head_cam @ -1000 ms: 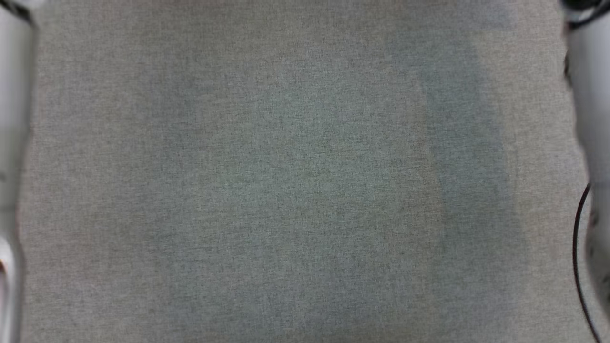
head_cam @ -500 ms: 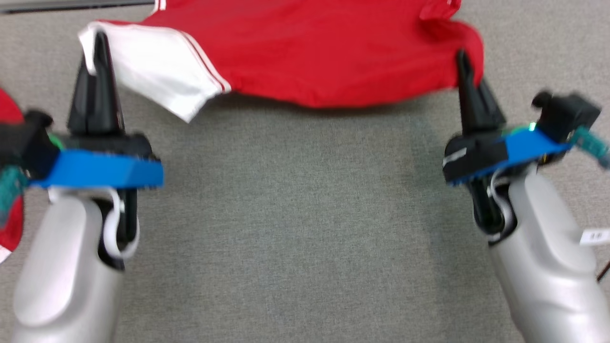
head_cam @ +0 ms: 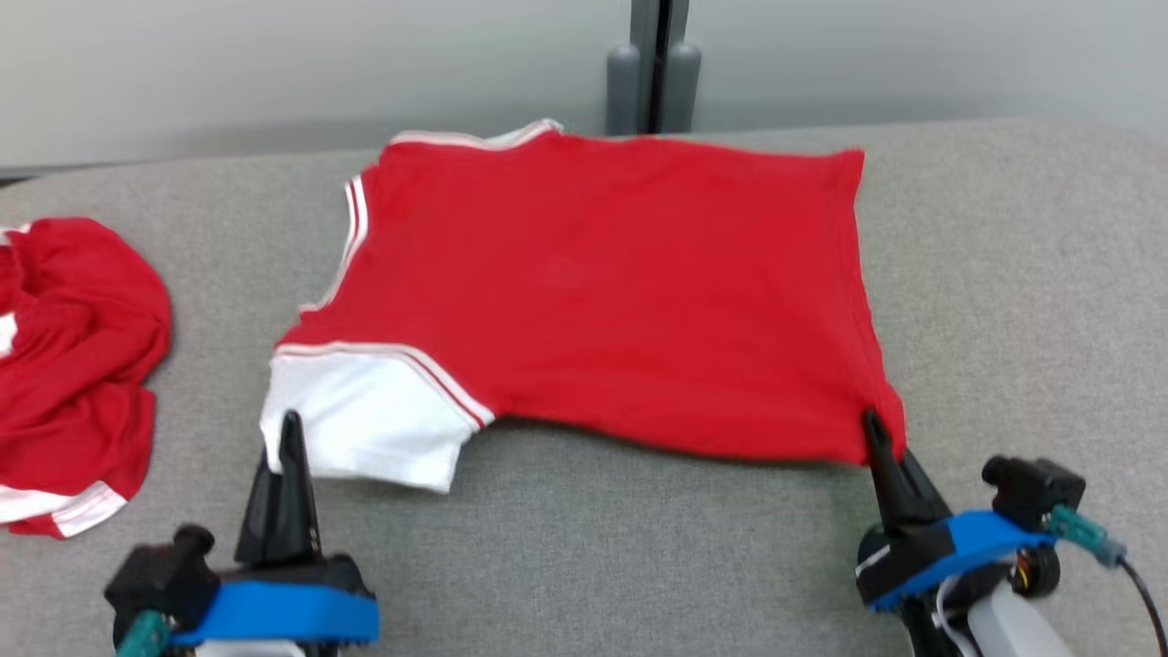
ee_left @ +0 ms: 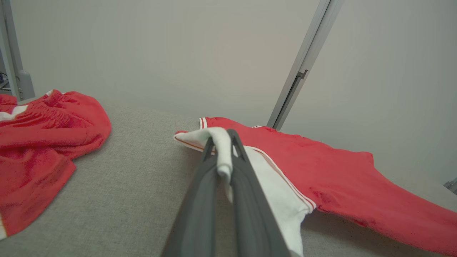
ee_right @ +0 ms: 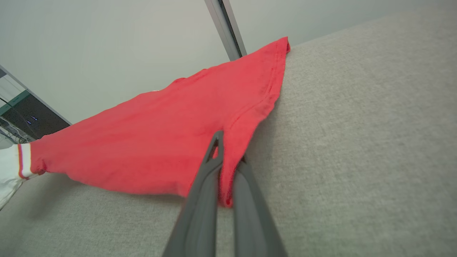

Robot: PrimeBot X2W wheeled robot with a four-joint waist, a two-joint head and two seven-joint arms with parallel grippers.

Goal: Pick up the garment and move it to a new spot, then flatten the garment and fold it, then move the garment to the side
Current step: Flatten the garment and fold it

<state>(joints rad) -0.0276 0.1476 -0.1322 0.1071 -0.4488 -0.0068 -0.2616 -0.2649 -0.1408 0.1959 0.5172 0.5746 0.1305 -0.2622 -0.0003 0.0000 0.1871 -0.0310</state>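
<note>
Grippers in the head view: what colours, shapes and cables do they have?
Both the left gripper and the right gripper have long black fingers tapering to a point, on a black base with a blue plate. A black side block on each carries a teal plug; a thin black cable leaves the right one. The right forearm is pale.

Counter (head_cam: pixel 584 557), grey cloth top. On it: shirt (head_cam: pixel 602 292), red, spread out, centre; second garment (head_cam: pixel 73 347), red, crumpled, far left.

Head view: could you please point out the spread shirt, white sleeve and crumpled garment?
spread shirt (head_cam: pixel 620 292), head view, red body's middle
white sleeve (head_cam: pixel 365 415), head view, its centre
crumpled garment (head_cam: pixel 78 338), head view, heap's middle
</note>
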